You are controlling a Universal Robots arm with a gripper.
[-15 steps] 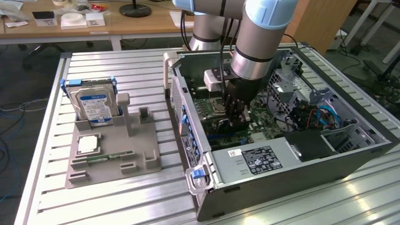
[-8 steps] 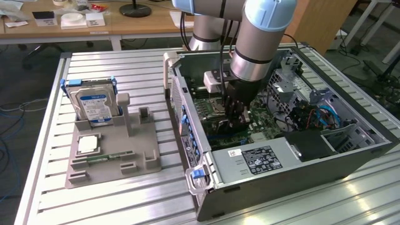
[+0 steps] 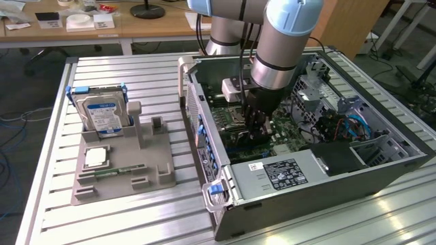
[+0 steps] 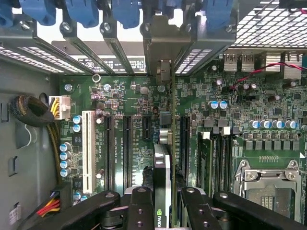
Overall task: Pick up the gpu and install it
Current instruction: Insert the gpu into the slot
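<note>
GPU card [image 4: 162,187], seen edge-on with its metal bracket toward the case's rear slots, stands upright over the green motherboard [image 4: 129,100] inside the open computer case [image 3: 381,163], clamped between the fingers of the gripper [image 4: 163,213], while a blue-labelled hard drive [image 3: 103,115] stands in the grey holder outside.

Arm's gripper [image 3: 260,133] down inside open PC case [image 3: 381,171], center frame, over motherboard [image 3: 240,144]. Hard drive [image 3: 103,114] upright in gray holder [image 3: 129,176], left.

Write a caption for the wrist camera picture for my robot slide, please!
Gripper holding the gpu edge-on over the green motherboard inside the computer case.
</note>
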